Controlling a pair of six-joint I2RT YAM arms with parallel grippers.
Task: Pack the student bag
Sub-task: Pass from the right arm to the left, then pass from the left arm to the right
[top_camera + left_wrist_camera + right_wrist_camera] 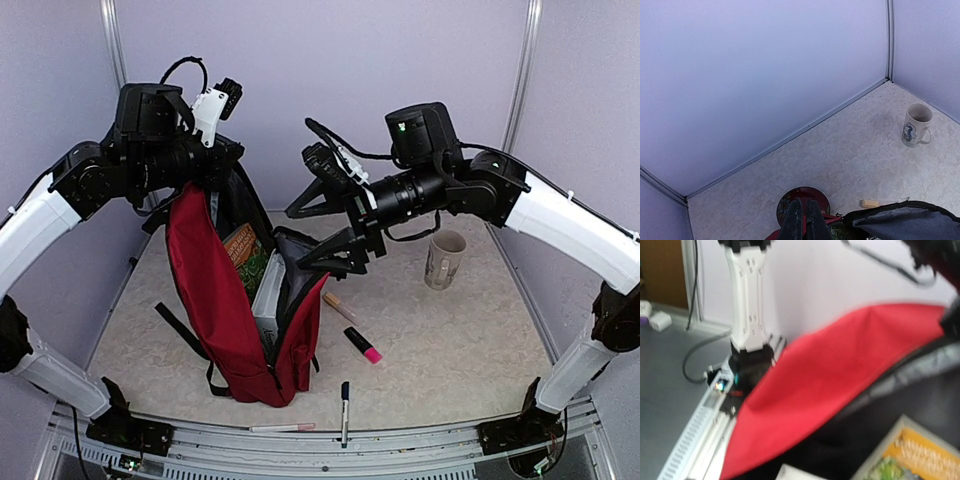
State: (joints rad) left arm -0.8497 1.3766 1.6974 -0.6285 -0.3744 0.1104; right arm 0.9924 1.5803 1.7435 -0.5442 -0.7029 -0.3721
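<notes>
Bag (215,290) stands open left of the table's (450,340) middle, my left pincer (802,220) clenched on its top, my right pincer (318,238) spread empty above its mouth. Book (243,250) is inside; mug (444,260), highlighter (364,345) and pen (344,398) wait on the table.

The bag (215,290) is a large dark red backpack with black zippers and straps and a grey lining. It stands upright on its base, left of the tabletop's (450,340) middle and close to the near edge. Its main compartment gapes open at the top, one red side raised high and the front pocket sagging rightward.
</notes>
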